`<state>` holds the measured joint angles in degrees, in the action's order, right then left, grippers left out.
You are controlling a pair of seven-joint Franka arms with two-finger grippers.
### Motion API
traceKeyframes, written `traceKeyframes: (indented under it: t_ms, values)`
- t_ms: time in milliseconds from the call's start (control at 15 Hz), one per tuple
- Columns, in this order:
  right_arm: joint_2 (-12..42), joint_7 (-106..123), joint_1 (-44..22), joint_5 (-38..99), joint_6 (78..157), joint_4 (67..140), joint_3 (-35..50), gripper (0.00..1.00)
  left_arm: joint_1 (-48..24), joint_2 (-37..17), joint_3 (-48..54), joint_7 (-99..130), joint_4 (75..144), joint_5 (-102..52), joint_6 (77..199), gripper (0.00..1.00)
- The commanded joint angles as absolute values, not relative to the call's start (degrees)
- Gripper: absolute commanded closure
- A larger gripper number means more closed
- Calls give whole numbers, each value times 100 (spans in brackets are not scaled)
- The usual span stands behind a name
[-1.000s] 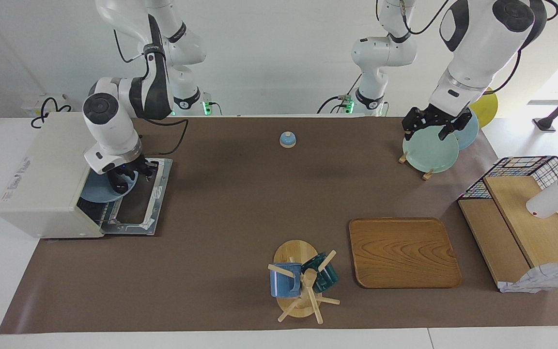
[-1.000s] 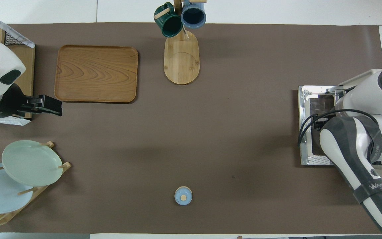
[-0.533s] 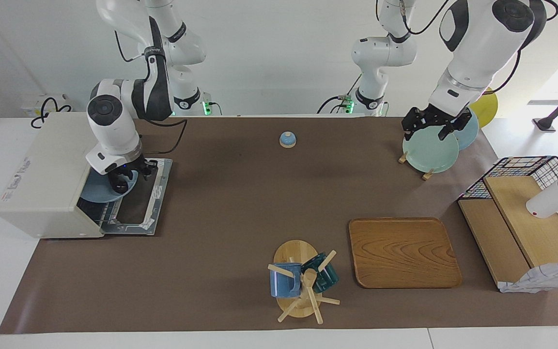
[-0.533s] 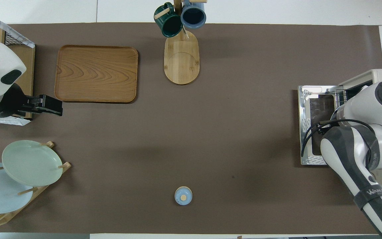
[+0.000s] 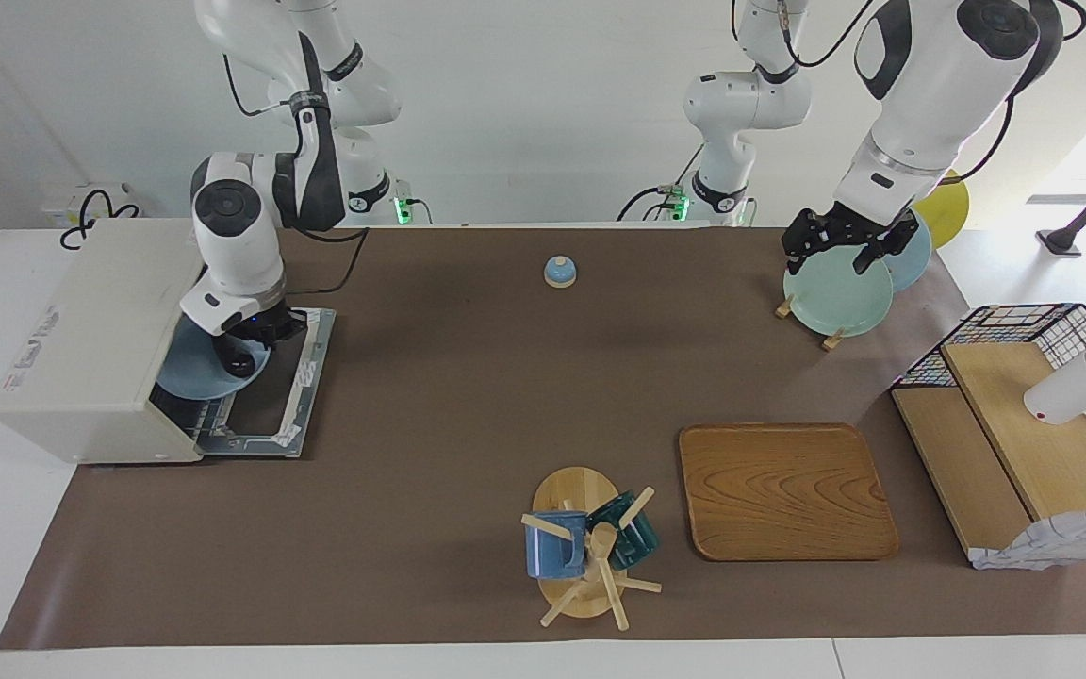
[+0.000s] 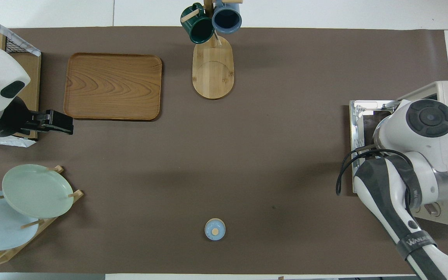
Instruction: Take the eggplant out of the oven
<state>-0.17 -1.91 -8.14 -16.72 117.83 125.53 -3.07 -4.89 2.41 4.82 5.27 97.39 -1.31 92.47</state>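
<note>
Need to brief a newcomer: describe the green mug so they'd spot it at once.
Start at the big wooden tray. Beside it, toward the right arm's end, stands a wooden mug tree with two mugs. The green mug hangs nearer the tray; its neighbour, the blue mug, is lighter.

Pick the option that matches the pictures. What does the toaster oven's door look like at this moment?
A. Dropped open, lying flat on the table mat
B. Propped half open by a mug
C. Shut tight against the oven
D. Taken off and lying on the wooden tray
A: the oven has its door folded down flat in front of it, with the right gripper at the opening.
</note>
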Motion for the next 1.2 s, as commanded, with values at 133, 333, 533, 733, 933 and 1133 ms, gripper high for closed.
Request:
traceKeyframes:
  t_ms: [133, 333, 533, 733, 933, 1133]
  values:
    - [315, -1051, -1904, -1337, 10936, 11525, -264, 100, -483, 369, 483, 448, 9949, -18, 9570, 0]
    - [850, -2106, -2827, -1292, 10855, 10883, -255, 100, -483, 369, 483, 510, 9949, -18, 9624, 0]
    - [2043, -3108, -3654, -1003, 10339, 9323, -255, 100, -475, 369, 475, 510, 9958, -18, 9615, 0]
    - [2943, -3865, -4112, -915, 10168, 8271, -211, 100, -475, 369, 475, 519, 9958, -26, 9598, 0]
    - [2953, -4183, -4297, -642, 10809, 8533, -106, 100, -466, 369, 466, 510, 9958, -26, 9598, 0]
    - [2901, -4332, -4316, -204, 11485, 8937, -97, 100, -369, 369, 466, 510, 9958, -26, 9615, 0]
